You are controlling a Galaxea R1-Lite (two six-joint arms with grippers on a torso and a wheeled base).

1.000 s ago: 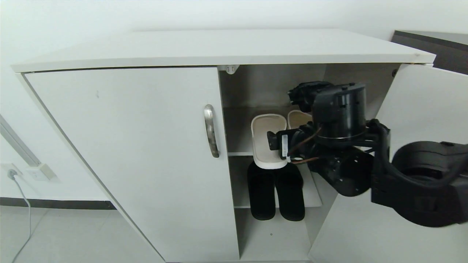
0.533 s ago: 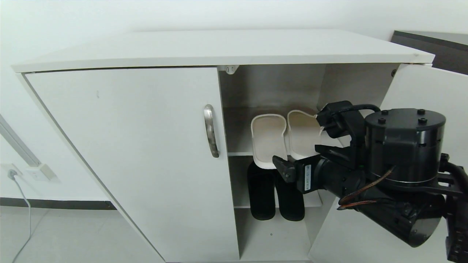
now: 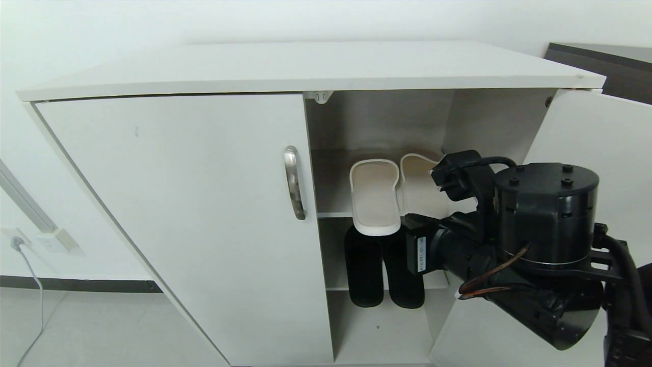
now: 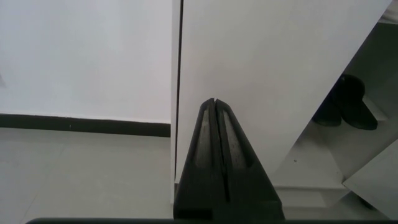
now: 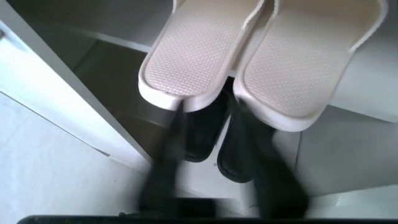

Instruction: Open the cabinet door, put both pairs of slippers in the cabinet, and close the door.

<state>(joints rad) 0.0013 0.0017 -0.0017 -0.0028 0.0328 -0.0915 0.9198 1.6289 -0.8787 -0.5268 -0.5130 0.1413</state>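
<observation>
The white cabinet (image 3: 305, 66) has its right door (image 3: 586, 132) swung open and its left door (image 3: 178, 204) closed. A pair of white slippers (image 3: 375, 196) lies on the upper shelf, heels jutting over the shelf's front edge. Below it a pair of black slippers (image 3: 384, 270) rests on the lower shelf. My right arm (image 3: 545, 219) hangs in front of the opening, just right of the slippers. In the right wrist view the right gripper (image 5: 217, 180) is nearly shut, pointing at the white slippers (image 5: 249, 62) and black slippers (image 5: 205, 140). My left gripper (image 4: 215, 109) is shut, low before the closed door.
A metal handle (image 3: 294, 182) sits on the closed left door's inner edge. A wall socket with a cable (image 3: 18, 243) is at the far left near the floor. A dark panel (image 3: 611, 66) stands behind the cabinet's right end. The bottom compartment (image 3: 377, 331) holds nothing.
My right arm has drawn back out of the cabinet, down and to the right. The white slippers stay on the upper shelf, now uncovered.
</observation>
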